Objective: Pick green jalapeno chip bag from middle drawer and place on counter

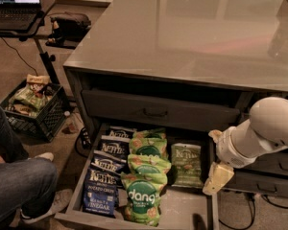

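The green jalapeno chip bag, olive green with white "Kettle" lettering, lies flat in the right part of the open middle drawer. My gripper hangs just right of the bag, over the drawer's right side wall, on the end of the white arm that comes in from the right. It holds nothing. The glossy grey counter spreads above the drawers.
Four bright green "dang" bags lie in a column in the drawer's middle, several dark blue Kettle bags at its left. A closed drawer front sits above. A seated person's leg, a black crate and a laptop stand are at left.
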